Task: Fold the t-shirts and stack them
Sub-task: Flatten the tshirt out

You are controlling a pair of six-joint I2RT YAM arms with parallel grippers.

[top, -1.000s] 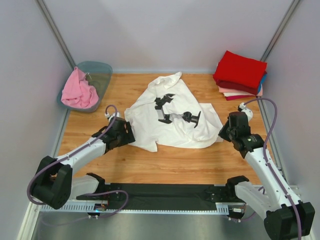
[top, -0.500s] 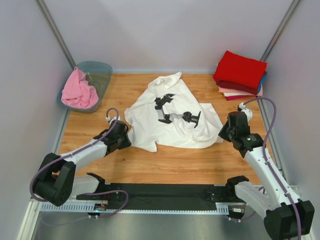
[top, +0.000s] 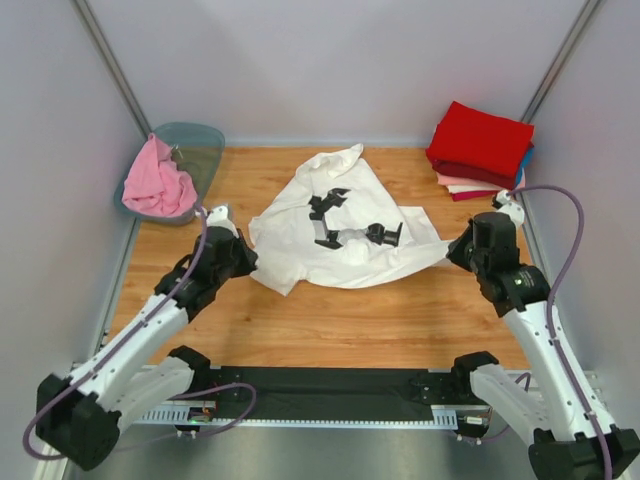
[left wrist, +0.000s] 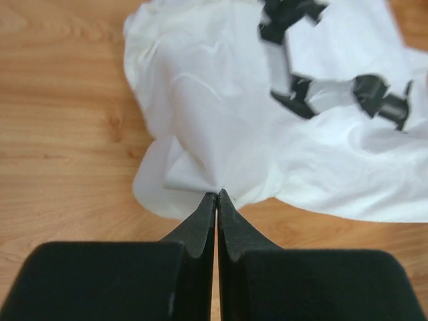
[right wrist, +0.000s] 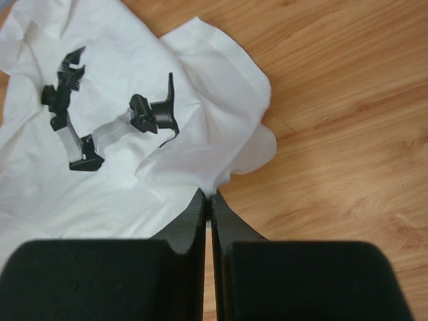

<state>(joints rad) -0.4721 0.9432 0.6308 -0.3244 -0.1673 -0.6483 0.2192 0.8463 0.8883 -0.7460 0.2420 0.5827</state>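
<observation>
A large white t-shirt [top: 345, 262] with a black and grey print lies crumpled mid-table. My left gripper [top: 248, 266] is shut on its near left edge; in the left wrist view the jaws [left wrist: 217, 194] pinch the white cloth [left wrist: 214, 100]. My right gripper [top: 450, 250] is shut on the near right corner, with cloth [right wrist: 221, 87] bunched at its tips [right wrist: 208, 194]. A pink t-shirt [top: 158, 182] hangs in the tub. Folded t-shirts [top: 482, 140], red on top with blue and peach edges below, are stacked at the back right.
The translucent grey-green tub [top: 203, 143] stands at the back left corner. Grey walls close in the wooden table [top: 350, 320] on three sides. A black rail with the arm bases runs along the near edge.
The left gripper has shut on the shirt's left edge. Both arms have risen, and the shirt's near edge is now pulled out between them.
</observation>
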